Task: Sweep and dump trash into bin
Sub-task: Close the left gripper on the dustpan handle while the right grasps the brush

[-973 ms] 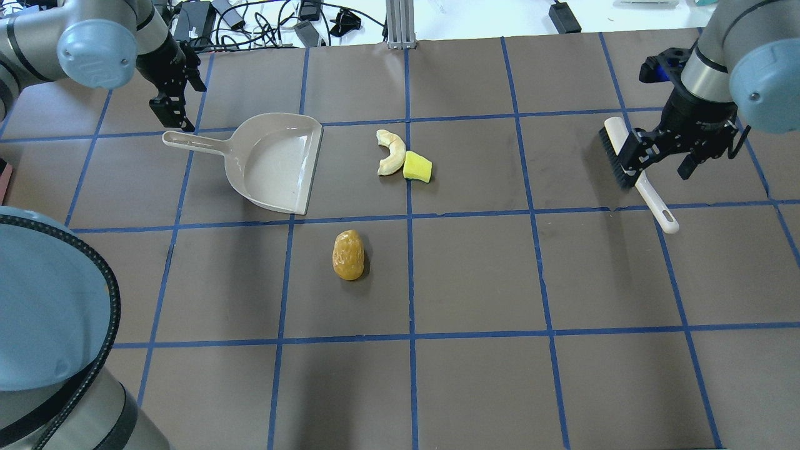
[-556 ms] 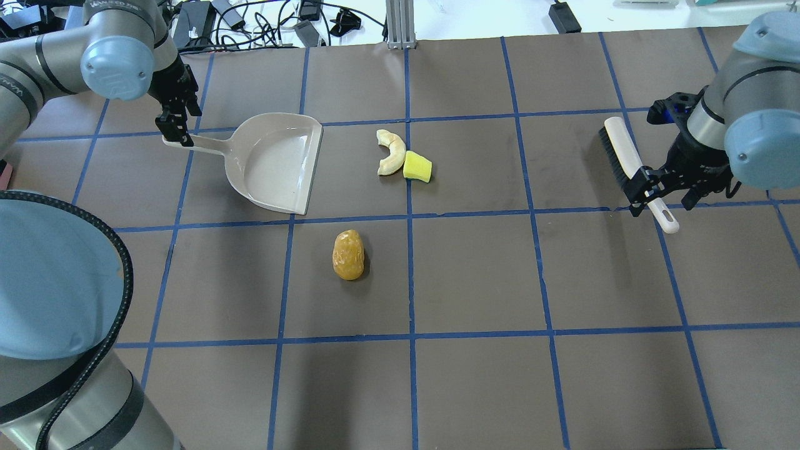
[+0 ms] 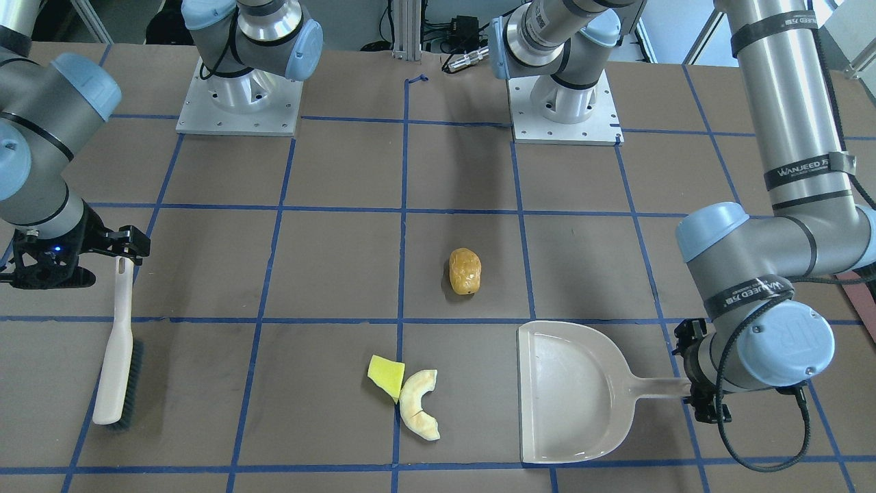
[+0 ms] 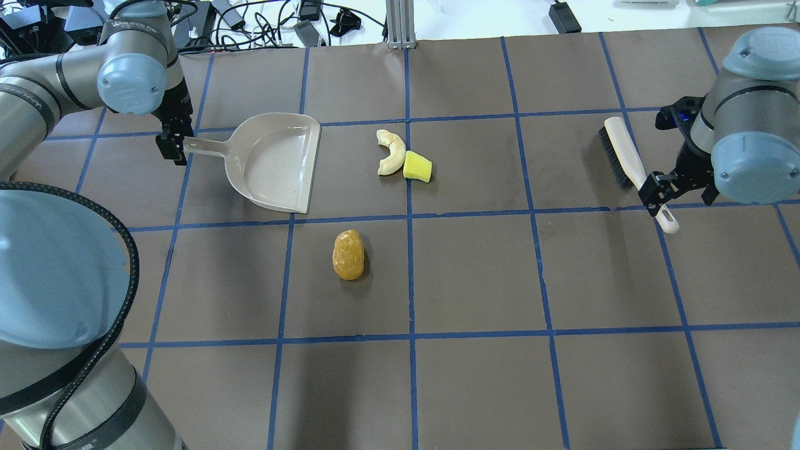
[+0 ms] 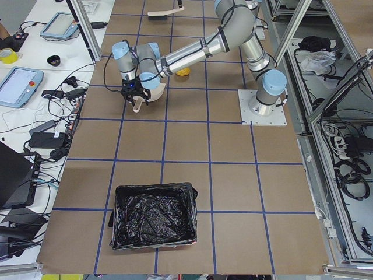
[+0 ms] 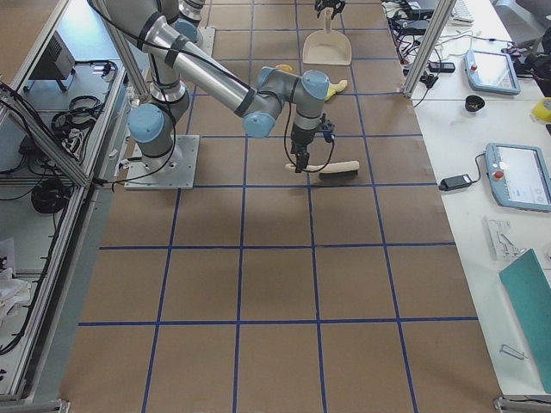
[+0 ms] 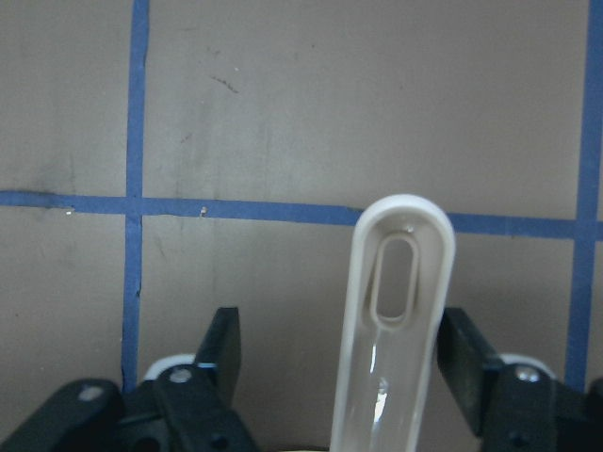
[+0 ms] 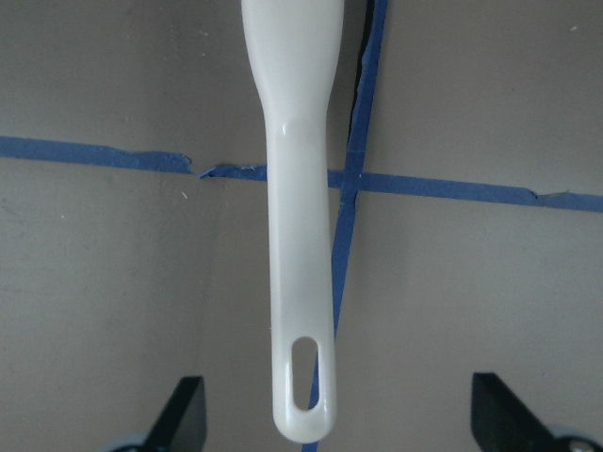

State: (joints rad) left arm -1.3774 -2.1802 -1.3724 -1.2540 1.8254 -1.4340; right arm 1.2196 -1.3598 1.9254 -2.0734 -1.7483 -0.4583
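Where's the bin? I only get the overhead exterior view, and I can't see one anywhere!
Observer: Only the exterior left view shows it: the bin, lined with a crinkled black plastic bag, stands at the table's end on the robot's left, far from the beige plastic dustpan.
Operator: Did an arm grab its handle?
Observer: Not yet. The left wrist view shows the left gripper open, fingers still above the handle.
Operator: And the other side?
Observer: The right wrist view shows the right gripper open wide above the white-handled, black-bristled brush, not touching it.
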